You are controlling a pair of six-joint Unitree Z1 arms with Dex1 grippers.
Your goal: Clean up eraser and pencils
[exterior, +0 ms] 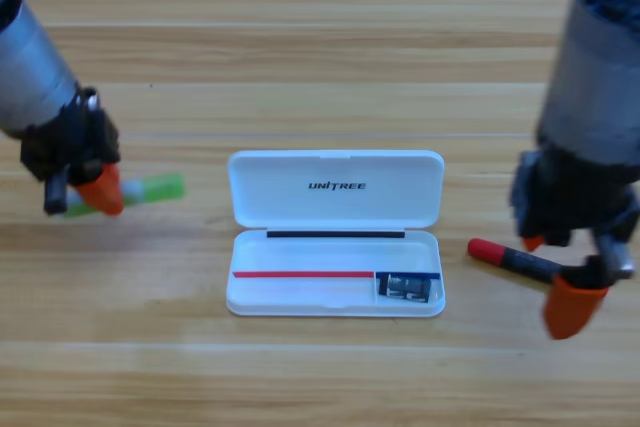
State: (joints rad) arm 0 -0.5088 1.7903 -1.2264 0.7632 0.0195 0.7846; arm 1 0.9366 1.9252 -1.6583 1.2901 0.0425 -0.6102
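right gripper (562, 277), its orange jaws open well above the black marker (515, 260): light, stiff, slippery, best pinched mid-barrel. left gripper (88, 190) over the green stick (155, 188), grip undeterminable; eraser (404, 287) lies in the case (335, 209).

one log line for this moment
left gripper at green pencil | right gripper over marker | eraser in case

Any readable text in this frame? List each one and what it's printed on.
"UNITREE": dark letters on the inside of the open lid of the white case.
Nothing else reads. The black marker under the right pincer shows no label from this angle, and the light-green stick at the left pincer has no legible marking. The small dark item in the case's lower right compartment shows no readable print.
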